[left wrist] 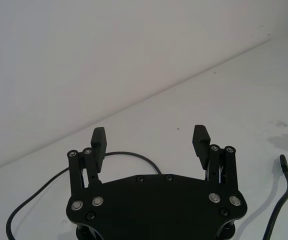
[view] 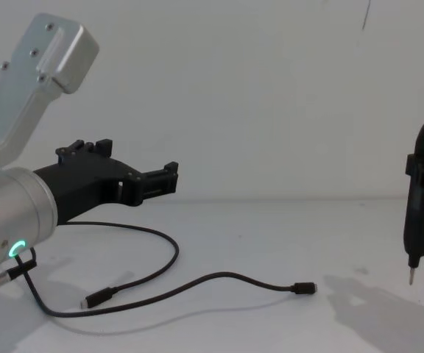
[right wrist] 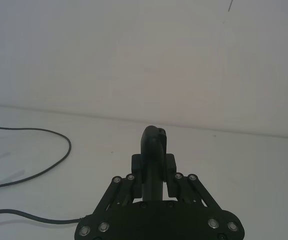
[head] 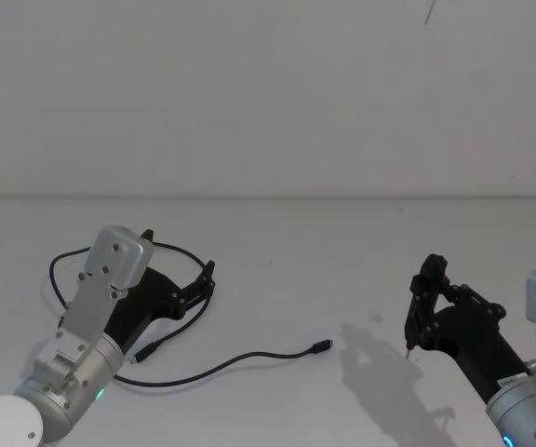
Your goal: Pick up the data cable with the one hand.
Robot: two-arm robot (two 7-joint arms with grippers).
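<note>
Nothing had been lifted yet. Across the near-left part of the white tabletop (head: 342,251) the whole data cable (head: 240,358) lay flat in loose loops, so you had the descent, the closing and the lift all left to do. Your left end effector (left wrist: 150,136) hovered over the far curve of the loop. Its jaws were spread wide and held nothing; in the chest view it looked clear of the cord. Your right end effector (right wrist: 154,167) sat parked near the right edge, clamped on a narrow dark tool (view: 412,254) with a pale tip. One small plug (head: 321,346) pointed toward the tabletop's middle.

Thin black data cable (head: 259,355) (loosely looped) lies flat.
</note>
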